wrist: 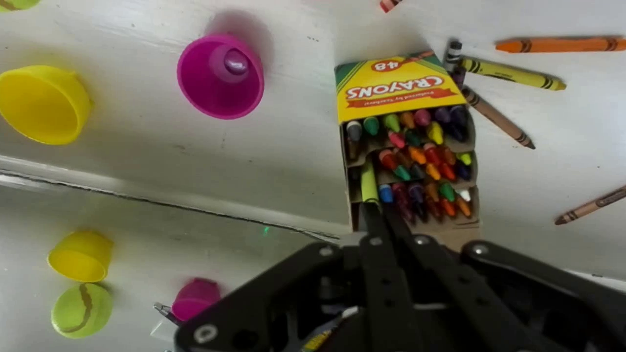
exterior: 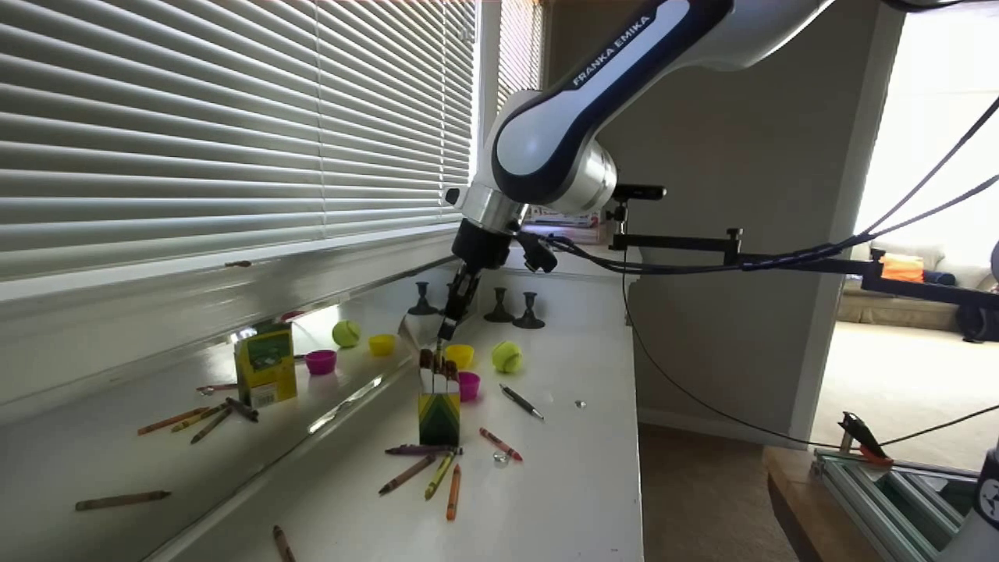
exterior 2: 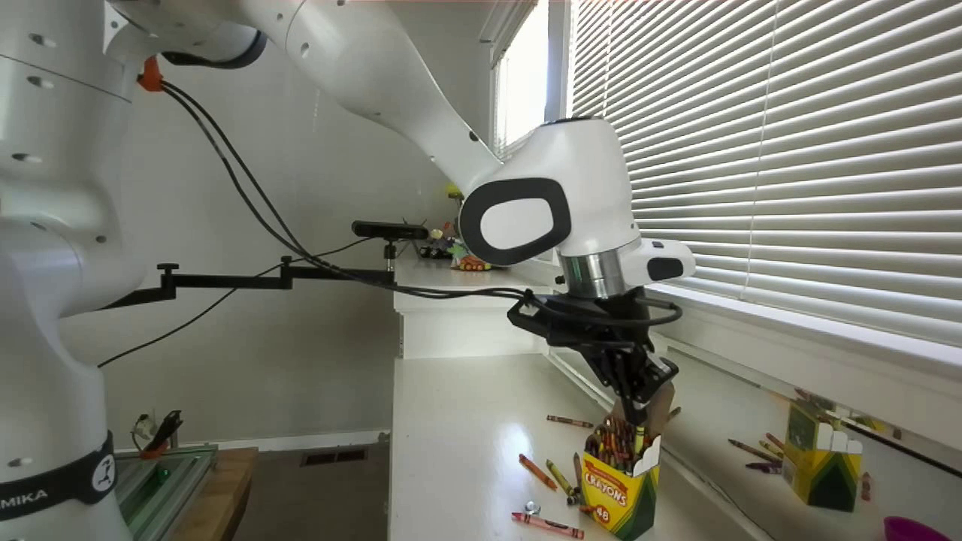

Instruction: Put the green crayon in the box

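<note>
One yellow-green crayon (wrist: pixel 369 183) inside box (wrist: pixel 386 88), just below tool (wrist: pixel 381 210).

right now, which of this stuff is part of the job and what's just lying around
For the job:
light green crayon, probably the one meant, at the claw
crayon box

Just lying about:
orange crayon
yellow crayon
red crayon
pen
tennis ball
pink cup
yellow cup

A lime-green crayon (wrist: pixel 369 181) stands partly sunk along one side of the CRAYONS box (wrist: pixel 395 90), exact row unclear, and that yellow-and-green carton, marked 48 and open on top, sits upright on the bench (exterior: pixel 570 484), nearer the window-side edge than the open long edge opposite.
</note>
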